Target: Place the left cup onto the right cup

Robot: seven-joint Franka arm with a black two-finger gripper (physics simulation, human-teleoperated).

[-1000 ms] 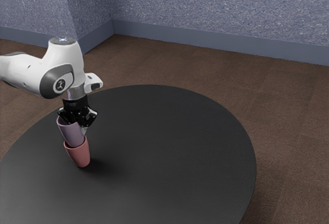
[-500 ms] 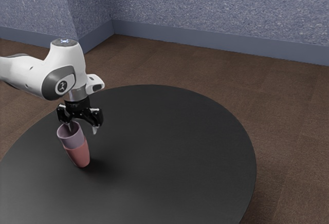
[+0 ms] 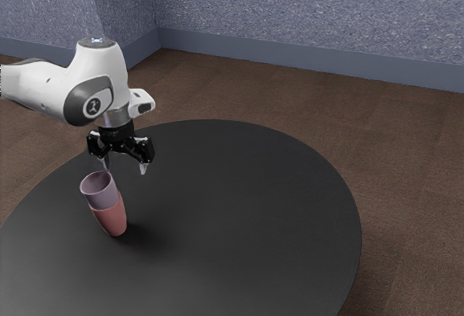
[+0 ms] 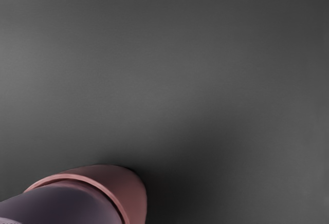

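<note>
Exterior view: pincer (image 3: pixel 125 169) above stacked cups (image 3: pixel 104 201)

We see the lilac cup (image 3: pixel 99 189) (image 4: pixel 56 206) nested mouth-up inside the pink cup (image 3: pixel 111 220) (image 4: pixel 123 188). The stacked pair leans slightly and stands just below our hand (image 3: pixel 125 168), untouched by its spread fingers.

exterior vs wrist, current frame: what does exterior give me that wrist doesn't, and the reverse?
Exterior view: the gripper, open, above the stacked cups and clear of them, plus the round table, brown floor and blue wall. Wrist view: a close look down at the pink cup, its rim ringing the purple cup just under the hand. Both: the purple cup nested in the pink cup, standing on the black table.
</note>
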